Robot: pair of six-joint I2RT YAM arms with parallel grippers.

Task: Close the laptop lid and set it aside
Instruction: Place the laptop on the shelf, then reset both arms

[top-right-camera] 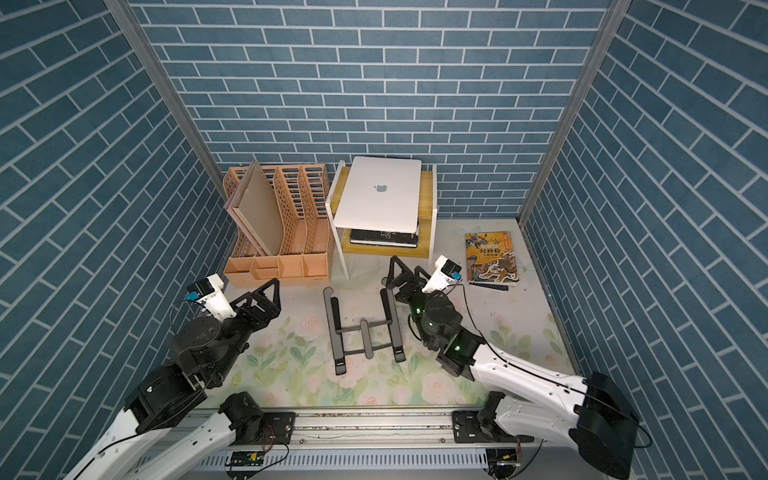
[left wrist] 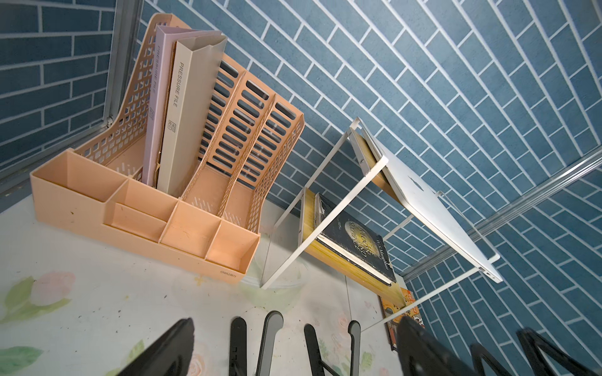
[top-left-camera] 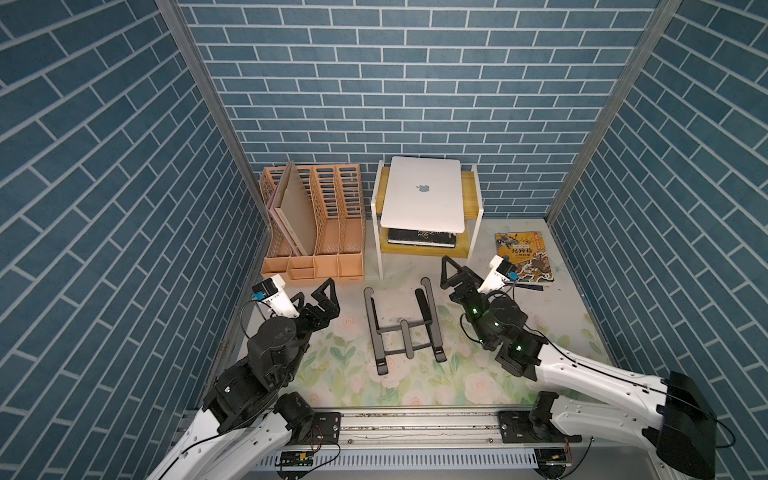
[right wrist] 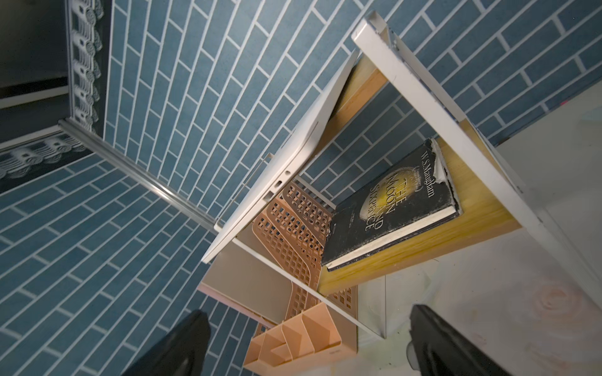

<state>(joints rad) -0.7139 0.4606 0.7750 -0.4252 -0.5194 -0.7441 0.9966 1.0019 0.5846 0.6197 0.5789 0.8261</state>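
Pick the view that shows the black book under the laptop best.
The right wrist view: the black book shows its whole cover, title readable. The left wrist view shows it foreshortened; both top views show only a strip beneath the laptop.

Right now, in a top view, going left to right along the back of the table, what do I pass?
Orange file rack → shelf with the closed laptop on top → picture book lying flat.
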